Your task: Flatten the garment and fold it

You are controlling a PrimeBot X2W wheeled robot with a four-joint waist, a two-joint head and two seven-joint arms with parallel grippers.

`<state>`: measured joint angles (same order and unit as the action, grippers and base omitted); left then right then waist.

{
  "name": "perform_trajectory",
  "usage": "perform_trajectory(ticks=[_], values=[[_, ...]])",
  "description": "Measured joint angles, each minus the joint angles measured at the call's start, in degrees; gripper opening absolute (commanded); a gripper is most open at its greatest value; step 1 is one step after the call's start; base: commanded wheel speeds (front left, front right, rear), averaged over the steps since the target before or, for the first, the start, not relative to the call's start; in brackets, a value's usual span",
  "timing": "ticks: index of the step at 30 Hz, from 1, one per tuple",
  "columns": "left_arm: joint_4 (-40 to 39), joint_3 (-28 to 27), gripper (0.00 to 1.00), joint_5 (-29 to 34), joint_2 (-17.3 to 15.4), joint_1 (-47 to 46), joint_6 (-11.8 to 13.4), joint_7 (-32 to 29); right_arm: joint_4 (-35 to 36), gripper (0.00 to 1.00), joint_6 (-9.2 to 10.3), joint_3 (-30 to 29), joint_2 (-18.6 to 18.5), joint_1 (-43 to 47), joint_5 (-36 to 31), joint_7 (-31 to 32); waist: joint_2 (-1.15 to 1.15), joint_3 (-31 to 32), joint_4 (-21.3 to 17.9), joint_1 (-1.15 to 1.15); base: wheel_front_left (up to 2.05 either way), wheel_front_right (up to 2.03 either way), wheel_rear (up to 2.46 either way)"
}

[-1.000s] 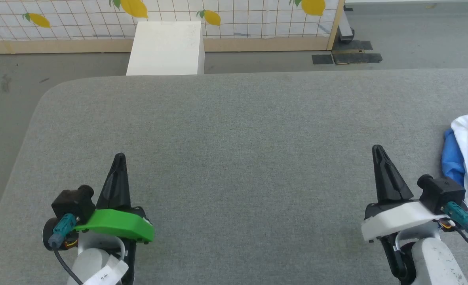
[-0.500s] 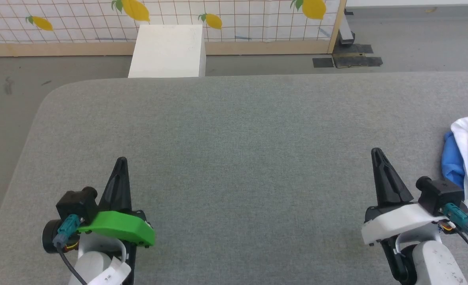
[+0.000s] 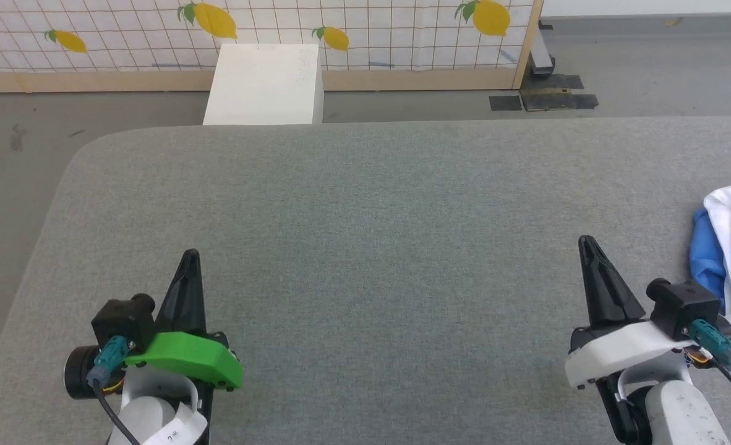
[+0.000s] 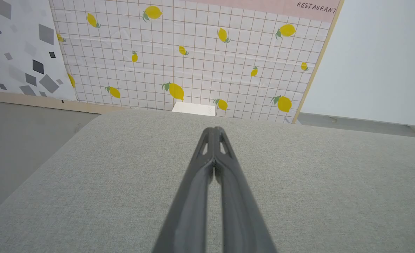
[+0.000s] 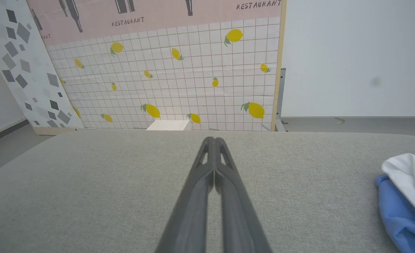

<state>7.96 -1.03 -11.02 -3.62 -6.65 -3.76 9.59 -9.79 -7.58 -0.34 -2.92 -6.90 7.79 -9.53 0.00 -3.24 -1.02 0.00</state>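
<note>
My left gripper (image 3: 190, 254) sits at about 7 o'clock in the head view and my right gripper (image 3: 585, 241) at about 5 o'clock, both pointing toward 12 over the grey padded table (image 3: 365, 235). Each pair of long dark fingers is pressed together along its length with nothing between them, and the wrist views show the same, the tips meeting in a thin point above bare grey fabric. The garment (image 3: 729, 244) lies bunched at the table's edge at 3 o'clock of the head view, partly cut off by the frame. From my right fingertips it is also at roughly 3 o'clock, near but apart, with a strip of open table between us. Its white cloth folds over on top, and a royal-blue part bulges out on the side facing my right gripper. In the right wrist view the heap shows at about 4 o'clock of my tips, blue below and white above. From my left gripper it is well apart, far across the table at 3 o'clock. Beyond the table at 12 o'clock stand a white box (image 3: 264, 83) and a lemon-printed grid panel (image 3: 390, 31).
</note>
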Motion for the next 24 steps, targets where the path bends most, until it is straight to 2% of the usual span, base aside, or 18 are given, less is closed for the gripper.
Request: perform_trajectory(ticks=[24], values=[[-2.31,0.26,0.0,3.1,0.12,1.82,0.88,-2.91,2.78,0.0,0.0,0.09,0.0,1.93,-1.86,2.6,0.0,0.96,0.3,0.0,0.0,0.0,0.0]])
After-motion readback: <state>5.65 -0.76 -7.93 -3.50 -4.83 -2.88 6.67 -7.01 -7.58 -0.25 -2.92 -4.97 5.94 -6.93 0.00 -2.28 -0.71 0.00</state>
